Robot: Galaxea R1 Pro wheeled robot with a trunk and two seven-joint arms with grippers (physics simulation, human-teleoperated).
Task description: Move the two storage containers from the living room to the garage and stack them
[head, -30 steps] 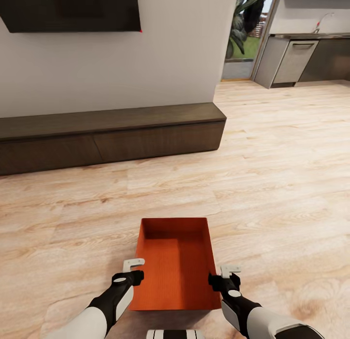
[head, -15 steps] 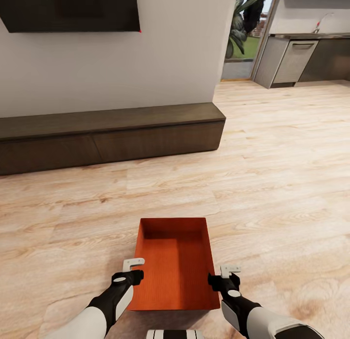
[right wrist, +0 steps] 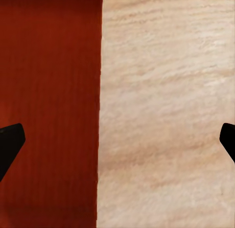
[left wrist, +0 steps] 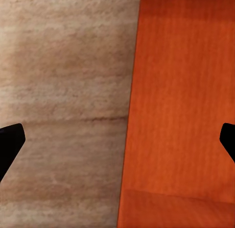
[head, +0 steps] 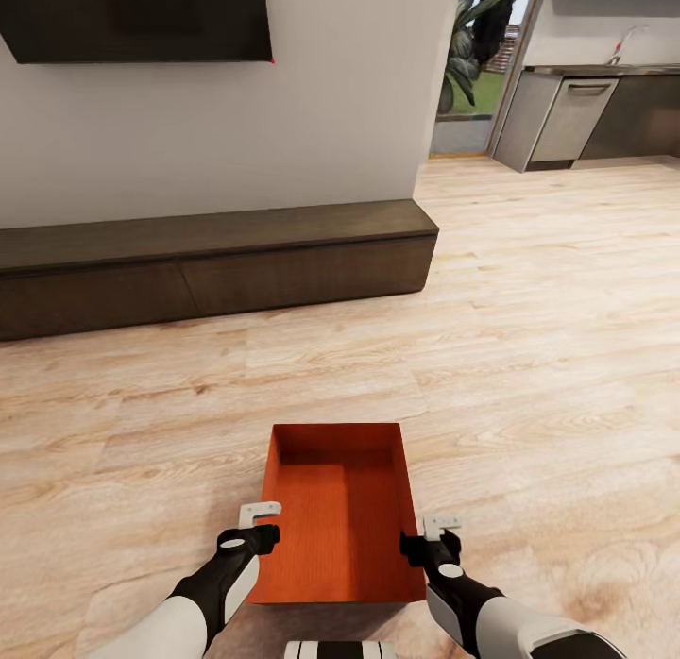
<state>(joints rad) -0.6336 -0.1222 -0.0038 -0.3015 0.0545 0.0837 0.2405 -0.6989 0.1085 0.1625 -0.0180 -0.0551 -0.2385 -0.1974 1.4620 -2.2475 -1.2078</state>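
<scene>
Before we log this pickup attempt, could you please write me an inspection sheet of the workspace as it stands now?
Surface: light wood plank floor, bare around the bin.
Job's things: one orange-red storage container on the floor, open top up, nothing inside; a second one is not seen.
Clutter: nothing seen.
Grippers: left gripper open, fingers straddling the container's left wall; right gripper open, straddling the right wall. Neither has closed on the wall.
Cables: nothing seen.
Surroundings: long dark low cabinet along a white wall, dark screen above it, kitchen units and a plant beyond on the right.
</scene>
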